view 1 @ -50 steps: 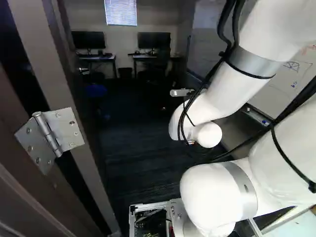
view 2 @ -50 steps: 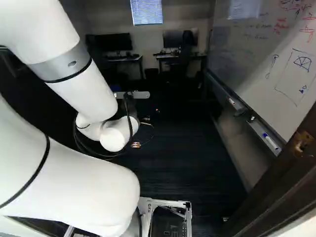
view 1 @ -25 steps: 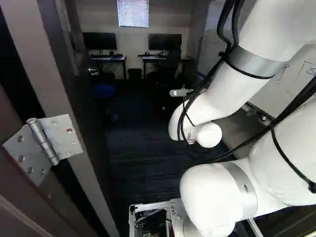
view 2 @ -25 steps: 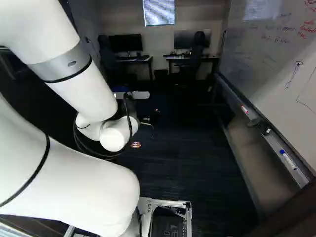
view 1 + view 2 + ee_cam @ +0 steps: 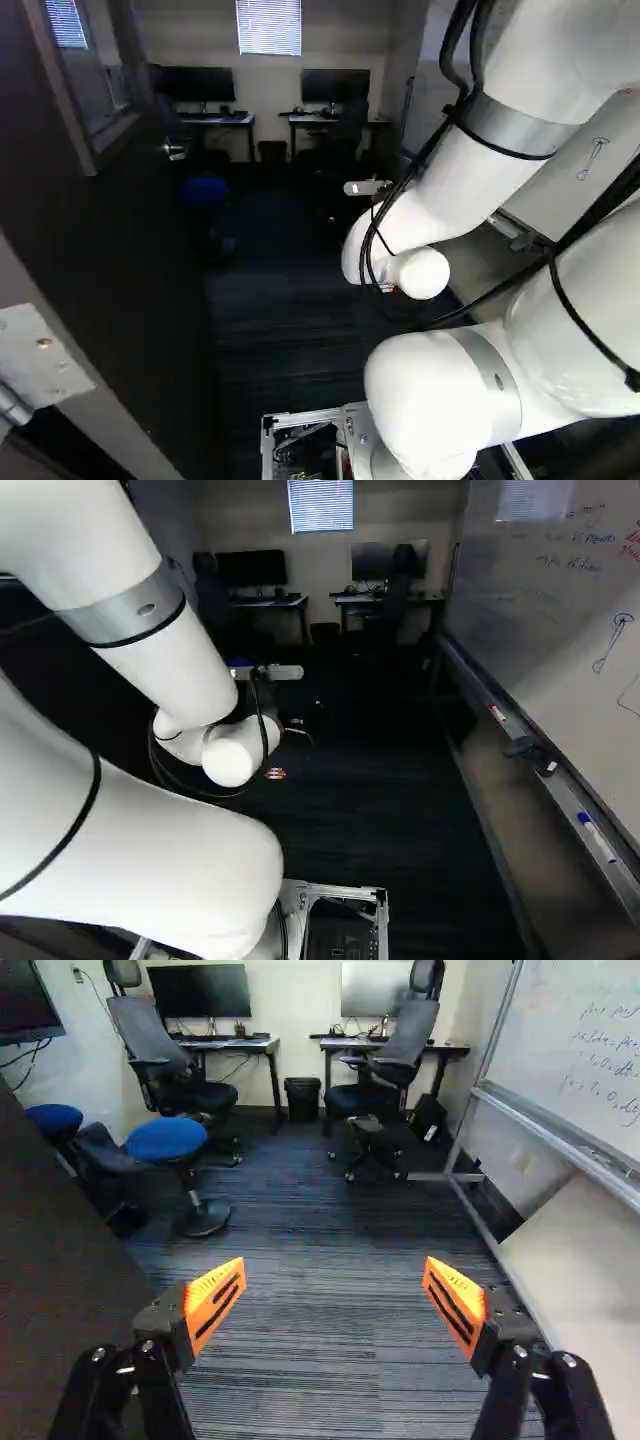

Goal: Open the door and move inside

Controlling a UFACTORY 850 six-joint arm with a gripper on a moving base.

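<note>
The claw (image 5: 298,738) is wide apart, between the opened door (image 5: 110,250) and the whiteboard (image 5: 590,1050); ahead stand two blue stools (image 5: 167,1140).

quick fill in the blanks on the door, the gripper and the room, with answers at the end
The door stands ____, with the room and its two desks in sight past its handle.
The pads of the gripper are coloured ____.
The bin stands on the floor ____ the two desks, one to each side of it.
The whiteboard lies along the ____ side of the right base view.

Missing words: open; orange; between; right
</note>
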